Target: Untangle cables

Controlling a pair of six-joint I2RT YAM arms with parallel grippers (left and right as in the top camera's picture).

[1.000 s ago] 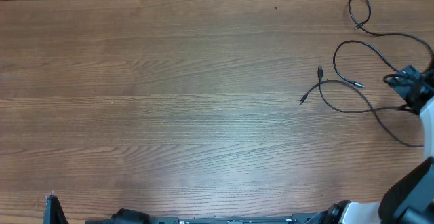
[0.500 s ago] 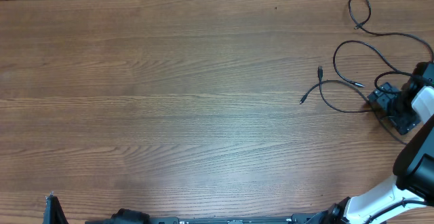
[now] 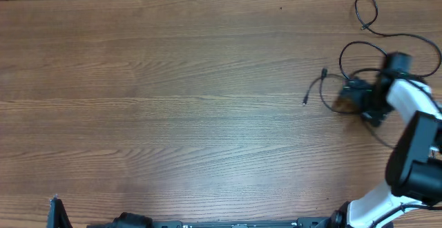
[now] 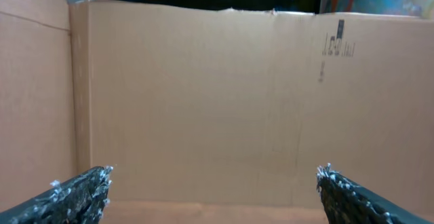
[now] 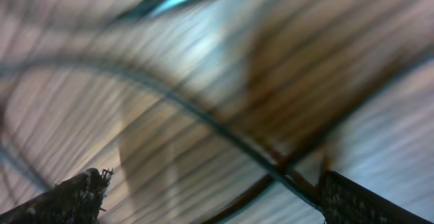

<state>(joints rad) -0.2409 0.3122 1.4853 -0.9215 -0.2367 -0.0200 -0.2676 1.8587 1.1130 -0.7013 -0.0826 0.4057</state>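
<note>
Thin black cables (image 3: 356, 45) lie tangled at the table's right side in the overhead view, with a loop near the far edge (image 3: 366, 8) and small plug ends (image 3: 304, 102) pointing left. My right gripper (image 3: 353, 98) is low over the tangle, open. In the blurred right wrist view cable strands (image 5: 230, 132) cross between the spread fingertips (image 5: 213, 193). My left gripper (image 4: 213, 193) is open and empty, facing a cardboard wall; no cable shows there.
A wooden table (image 3: 173, 103) fills the overhead view. A cardboard wall (image 4: 203, 95) stands before the left wrist camera. The right arm's white body (image 3: 414, 145) covers the table's right edge.
My right gripper has moved left from the table's right edge onto the cable tangle. The plug ends have shifted slightly left.
</note>
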